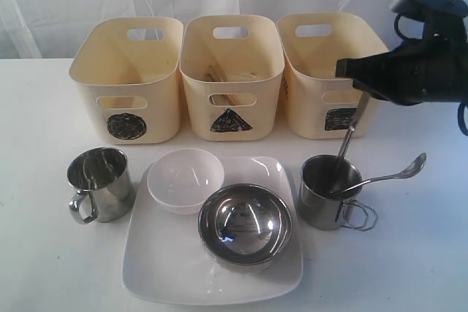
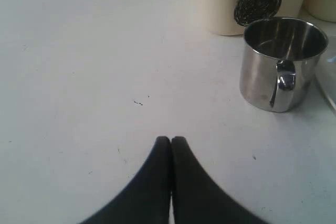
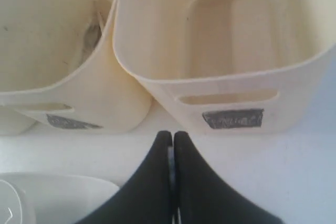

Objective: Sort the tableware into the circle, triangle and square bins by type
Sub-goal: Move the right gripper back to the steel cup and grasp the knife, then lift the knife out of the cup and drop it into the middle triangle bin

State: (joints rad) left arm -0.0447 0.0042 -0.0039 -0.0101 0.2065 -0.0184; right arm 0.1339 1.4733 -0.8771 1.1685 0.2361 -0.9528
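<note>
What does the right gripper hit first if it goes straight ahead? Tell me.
Most likely the square bin's front wall, near its corner; the right gripper points at it over bare table. Depth is unclear.

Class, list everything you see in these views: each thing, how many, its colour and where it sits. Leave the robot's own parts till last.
bins: three, cream, row at the back: circle bin, triangle bin, square bin
steel mugs: two, silver: left mug and right mug, either side of the plate
plate: one, white, front centre
white bowl: one, white, on the plate
steel bowl: one, silver, on the plate
spoon: one, silver, leaning out of the right mug
second utensil: one, silver, standing in the right mug
chopsticks: count unclear, wooden, inside the triangle bin
table: one, white
left gripper: black, shut, near the left mug
right gripper: black, shut, before the square bin
</note>
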